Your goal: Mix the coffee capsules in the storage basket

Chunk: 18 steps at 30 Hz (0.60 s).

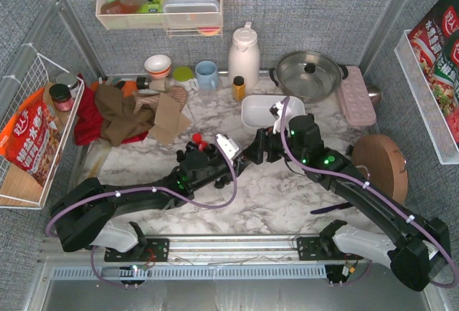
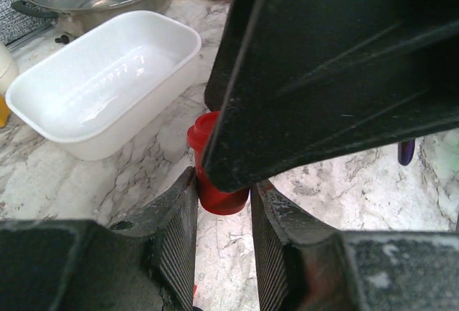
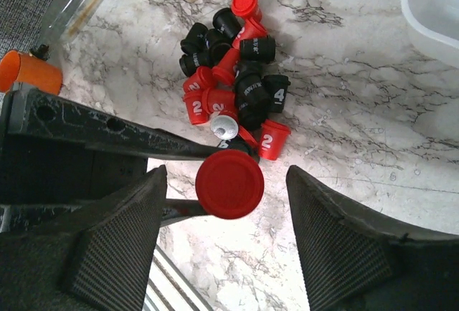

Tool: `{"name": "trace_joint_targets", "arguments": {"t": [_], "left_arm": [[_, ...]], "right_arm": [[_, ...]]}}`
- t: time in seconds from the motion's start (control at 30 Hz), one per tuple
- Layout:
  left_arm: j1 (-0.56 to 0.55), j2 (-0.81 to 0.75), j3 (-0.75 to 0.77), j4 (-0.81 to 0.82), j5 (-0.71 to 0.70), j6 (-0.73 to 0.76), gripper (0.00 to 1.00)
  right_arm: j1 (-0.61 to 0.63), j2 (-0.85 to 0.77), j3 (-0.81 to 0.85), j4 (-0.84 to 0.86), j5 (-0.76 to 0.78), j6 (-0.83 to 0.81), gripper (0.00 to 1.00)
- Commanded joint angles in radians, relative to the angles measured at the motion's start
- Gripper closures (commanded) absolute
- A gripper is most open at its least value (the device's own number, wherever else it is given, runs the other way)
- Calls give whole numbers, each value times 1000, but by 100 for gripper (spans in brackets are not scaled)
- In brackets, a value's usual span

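left gripper point(image 2: 224, 188) pinches a red capsule point(image 2: 215, 195); both wrist views show the right gripper point(image 3: 226, 175) spread around it.

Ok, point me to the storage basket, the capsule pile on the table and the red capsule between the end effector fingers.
storage basket point(image 2: 107, 82), left wrist view, bare inside floor.
capsule pile point(image 3: 247, 96), right wrist view, a black pod mid-heap.
red capsule point(image 3: 229, 183), right wrist view, its flat round face.
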Motion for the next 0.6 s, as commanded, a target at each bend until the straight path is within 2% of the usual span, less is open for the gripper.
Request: {"name": "trace_joint_targets", "arguments": {"t": [0.0, 0.57], "left_arm": [[-10, 1, 2, 60, 14, 21, 65], [-22, 8, 13, 66, -1, 34, 65]], "right_arm": [[4, 11, 16, -4, 12, 12, 29], [10, 28, 19, -27, 25, 33, 46]]}}
